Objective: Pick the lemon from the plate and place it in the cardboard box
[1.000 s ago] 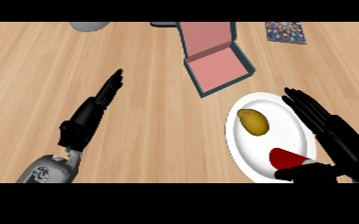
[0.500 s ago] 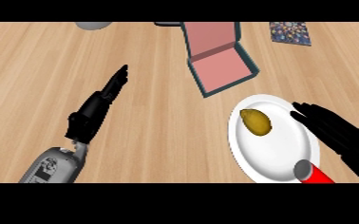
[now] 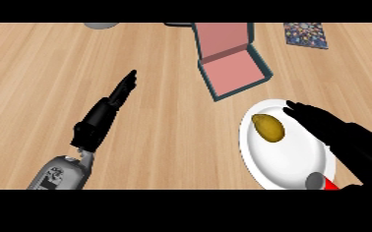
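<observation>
Lemon (image 3: 269, 128) just beside right hand (image 3: 335, 133)

I have a single head view, looking steeply down onto the light wooden counter top (image 3: 152, 128) from close above. My forearms enter from the lower edge: the black left hand (image 3: 102, 115) at lower left of the frame, the black right hand (image 3: 338, 132) at right. The open teal cardboard box with pink lining (image 3: 231, 71) sits upper centre.
</observation>
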Tool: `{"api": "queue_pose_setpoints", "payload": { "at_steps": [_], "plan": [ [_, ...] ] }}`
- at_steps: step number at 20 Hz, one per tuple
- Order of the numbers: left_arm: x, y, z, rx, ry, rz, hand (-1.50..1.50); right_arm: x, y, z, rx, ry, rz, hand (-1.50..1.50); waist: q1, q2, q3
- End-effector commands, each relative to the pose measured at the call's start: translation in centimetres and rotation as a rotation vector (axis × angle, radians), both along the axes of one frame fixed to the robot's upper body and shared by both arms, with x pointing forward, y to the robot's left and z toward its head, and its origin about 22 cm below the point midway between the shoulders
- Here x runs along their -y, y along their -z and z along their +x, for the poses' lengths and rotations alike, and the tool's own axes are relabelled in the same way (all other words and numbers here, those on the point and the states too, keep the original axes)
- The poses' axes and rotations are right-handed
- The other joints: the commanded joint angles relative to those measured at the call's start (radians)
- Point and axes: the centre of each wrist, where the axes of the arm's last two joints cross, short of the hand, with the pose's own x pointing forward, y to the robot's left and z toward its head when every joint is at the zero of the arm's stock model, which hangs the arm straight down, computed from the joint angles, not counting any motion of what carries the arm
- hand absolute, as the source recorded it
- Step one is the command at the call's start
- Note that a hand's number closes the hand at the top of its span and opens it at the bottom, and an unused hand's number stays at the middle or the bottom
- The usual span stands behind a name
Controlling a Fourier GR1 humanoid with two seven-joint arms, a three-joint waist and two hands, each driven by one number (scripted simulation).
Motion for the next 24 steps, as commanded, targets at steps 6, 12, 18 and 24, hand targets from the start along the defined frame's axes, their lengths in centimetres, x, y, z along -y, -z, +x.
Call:
{"api": "queue_pose_setpoints", "payload": {
  "at_steps": [6,12,18,24],
  "plan": [
    [0.4,-0.8,0.6,0.012,-0.010,0.008,0.00,-1.3,3.0,2.9,-0.055,0.042,-0.058,-1.50,0.000,-0.001,0.001],
    [-1.0,-0.9,0.6,0.004,-0.010,-0.011,0.00,-1.4,5.9,3.5,-0.079,0.052,-0.083,-1.50,-0.001,-0.001,0.001],
    [2.4,0.2,0.7,0.003,0.002,0.005,0.00,-4.7,8.6,4.9,-0.010,0.026,-0.049,-1.50,-0.001,0.000,0.001],
    [1.1,0.7,1.6,-0.007,0.021,0.004,0.00,0.8,8.1,5.2,-0.055,0.026,-0.082,-1.50,-0.005,0.001,0.001]
  ]
}}
